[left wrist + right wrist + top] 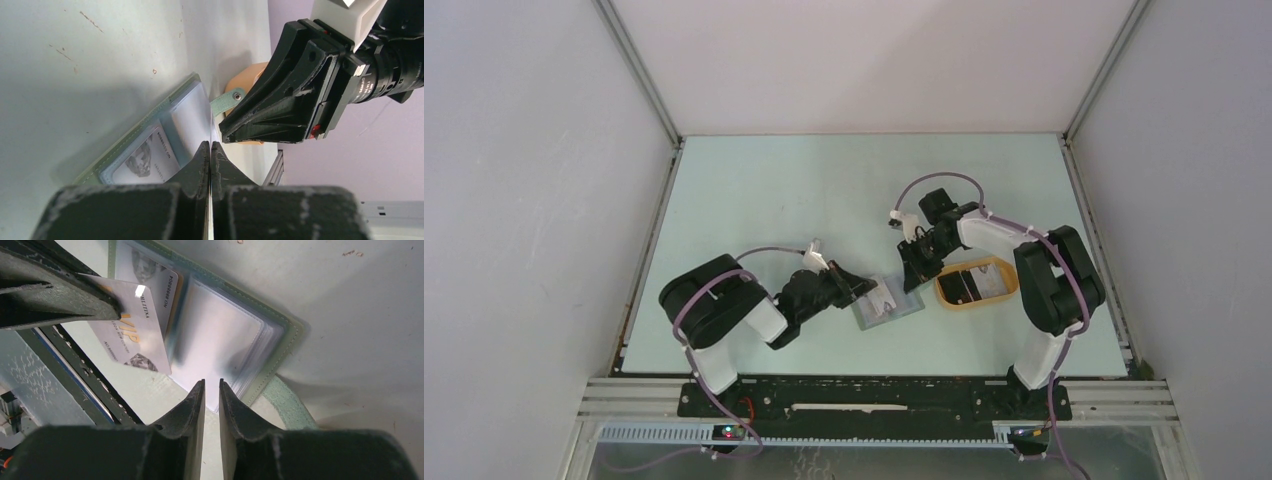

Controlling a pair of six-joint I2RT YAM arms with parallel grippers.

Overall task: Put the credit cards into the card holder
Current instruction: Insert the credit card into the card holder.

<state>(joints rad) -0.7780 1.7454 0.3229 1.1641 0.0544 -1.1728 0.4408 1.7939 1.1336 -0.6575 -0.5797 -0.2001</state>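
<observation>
A pale green table [774, 200] fills the floor of a white booth, closed in by a left wall [524, 200], a far wall [874, 60] and a right wall [1194, 150]. Slim aluminium posts [639, 75] run up the far corners. A tan-yellow oval tray [944, 299] lies flat on the table, right of centre and toward the near edge. In the left wrist view its rim [247, 75] shows peach-coloured. Small reddish-brown specks [90, 20] mark the table. Along the near edge runs a black rail [624, 388], and nearer still a white slotted duct [654, 435].
</observation>
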